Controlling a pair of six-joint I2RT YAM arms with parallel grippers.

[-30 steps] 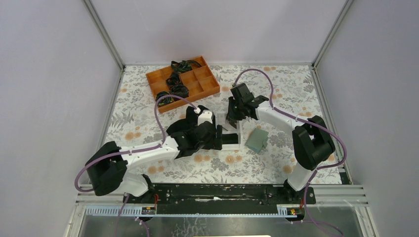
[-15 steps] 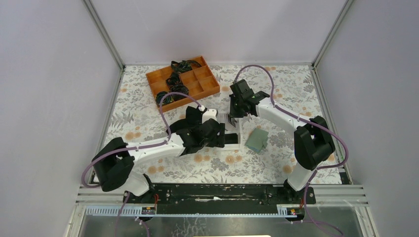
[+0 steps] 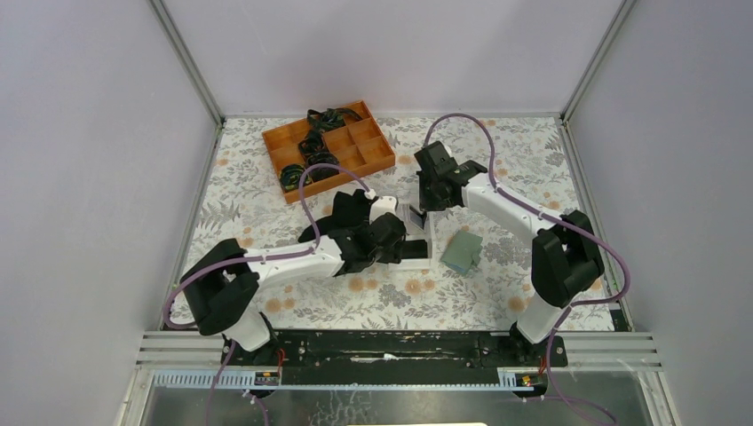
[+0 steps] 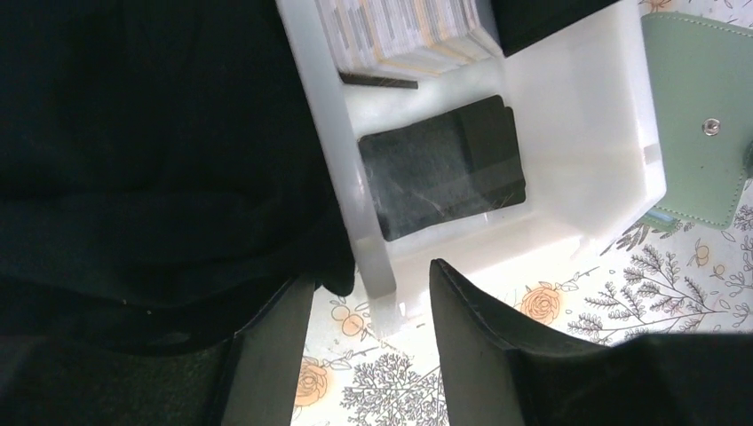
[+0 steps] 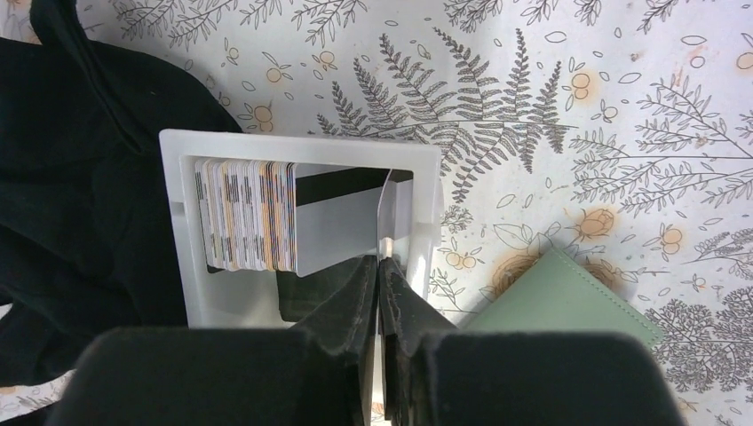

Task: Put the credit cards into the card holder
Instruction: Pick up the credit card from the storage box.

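Observation:
The credit cards stand as a packed stack [image 5: 244, 213] in a white tray [image 5: 302, 142], with a grey-silver card [image 5: 342, 226] leaning beside them. A black card [image 4: 441, 177] lies flat on the tray floor. My right gripper [image 5: 380, 262] is over the tray [image 3: 428, 232], shut on a thin card [image 5: 387, 209] seen edge-on near the tray's right wall. The sage-green card holder [image 3: 463, 253] lies closed on the table just right of the tray, its snap showing [image 4: 701, 115]. My left gripper [image 4: 366, 275] is at the tray's near-left corner, fingers [image 4: 266, 355] apart on either side of the wall end.
An orange compartment box [image 3: 328, 149] with black cables in it sits at the back left. The left arm's black body [image 3: 355, 240] lies close against the tray's left side. White walls enclose the floral table.
My left arm has pushed right up to the tray and its jaws have narrowed around the corner. My right gripper's fingers have come together on a card.

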